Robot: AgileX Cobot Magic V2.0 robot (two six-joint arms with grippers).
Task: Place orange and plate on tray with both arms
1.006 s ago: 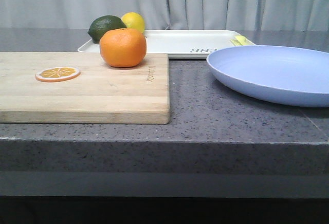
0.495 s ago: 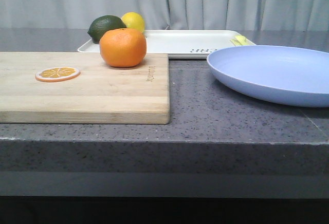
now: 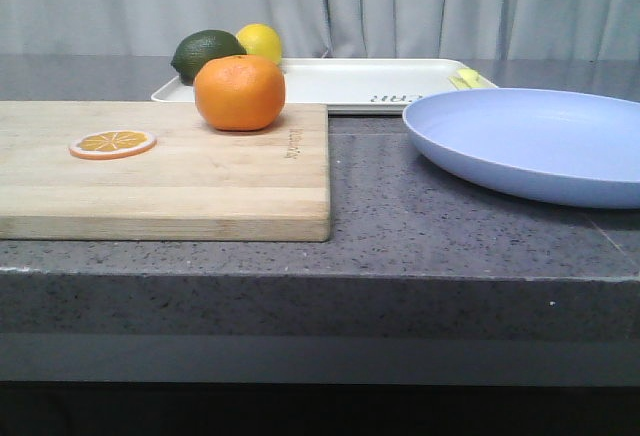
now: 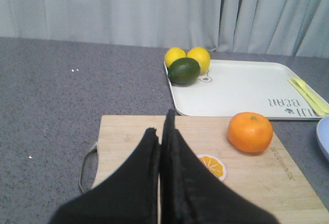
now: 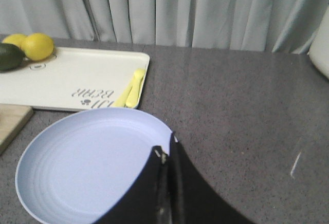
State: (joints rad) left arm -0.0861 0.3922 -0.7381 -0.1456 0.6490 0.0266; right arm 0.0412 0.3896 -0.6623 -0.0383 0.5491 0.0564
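The orange (image 3: 239, 92) rests at the far right corner of the wooden cutting board (image 3: 160, 171); it is also in the left wrist view as the orange (image 4: 250, 131). The lavender-blue plate (image 3: 530, 141) lies on the counter to the right. The white tray (image 3: 350, 81) sits behind both. My left gripper (image 4: 162, 124) is shut and empty, held over the board, apart from the orange. My right gripper (image 5: 165, 149) is shut with its tips at the right rim of the plate (image 5: 87, 162), gripping nothing. Neither gripper appears in the front view.
An orange slice (image 3: 112, 143) lies on the board's left part. A dark green lime (image 3: 205, 54) and a lemon (image 3: 260, 42) sit at the tray's left corner. A yellow utensil (image 5: 132, 88) lies on the tray (image 5: 67, 80) near its lettering. The counter's front edge (image 3: 320, 274) is close.
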